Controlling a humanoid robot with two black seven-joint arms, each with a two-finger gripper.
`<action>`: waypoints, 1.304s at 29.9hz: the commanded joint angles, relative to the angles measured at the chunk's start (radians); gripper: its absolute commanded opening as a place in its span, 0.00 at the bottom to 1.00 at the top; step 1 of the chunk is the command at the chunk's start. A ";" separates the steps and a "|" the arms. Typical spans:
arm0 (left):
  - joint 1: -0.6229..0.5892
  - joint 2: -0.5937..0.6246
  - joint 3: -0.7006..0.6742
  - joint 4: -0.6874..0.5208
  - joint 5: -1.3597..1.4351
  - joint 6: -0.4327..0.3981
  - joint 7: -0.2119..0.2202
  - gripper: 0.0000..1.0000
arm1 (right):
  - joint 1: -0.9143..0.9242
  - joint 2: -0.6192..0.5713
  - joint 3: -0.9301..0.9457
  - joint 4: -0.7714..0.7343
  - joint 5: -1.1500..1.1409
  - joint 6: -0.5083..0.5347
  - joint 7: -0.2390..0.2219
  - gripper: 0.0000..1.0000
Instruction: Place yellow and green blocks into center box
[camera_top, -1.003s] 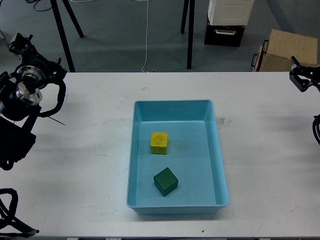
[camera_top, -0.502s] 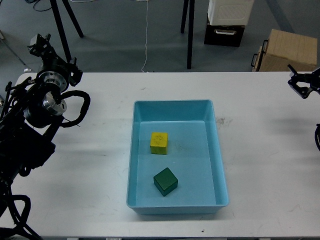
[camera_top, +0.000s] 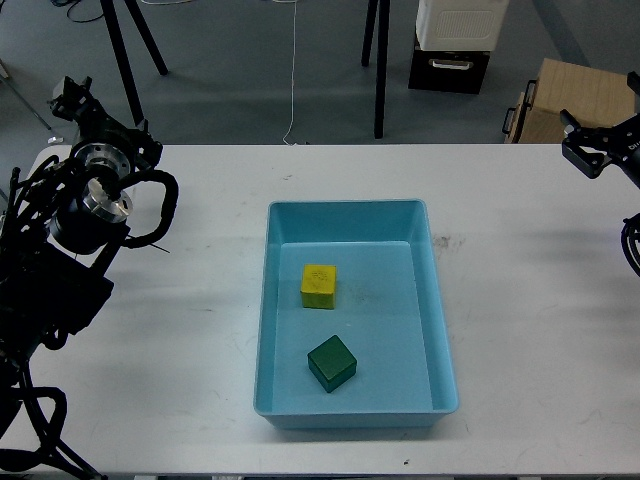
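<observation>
— What was held by the grippers?

— Nothing could be seen in either. The left gripper (camera_top: 80, 100) was raised at the table's far left corner, the right gripper (camera_top: 597, 152) at the far right edge; how far either was opened could not be told, both being seen small and dark.

— And the blocks?

— The yellow block (camera_top: 318, 286) and the green block (camera_top: 331, 363) were lying apart inside the center box (camera_top: 345, 211).

— So what was left?

— Nothing, it was judged; the task appeared completed.
</observation>
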 joint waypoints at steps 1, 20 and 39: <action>0.010 -0.008 -0.089 0.000 -0.050 -0.014 0.053 1.00 | 0.007 0.088 0.094 -0.106 0.016 -0.014 -0.011 1.00; 0.090 -0.006 -0.280 0.000 -0.140 -0.172 0.052 1.00 | 0.000 0.277 0.289 -0.277 -0.035 0.036 -0.107 0.99; 0.217 0.000 -0.280 0.006 -0.142 -0.396 0.025 1.00 | -0.033 0.285 0.249 -0.273 -0.084 0.075 -0.110 1.00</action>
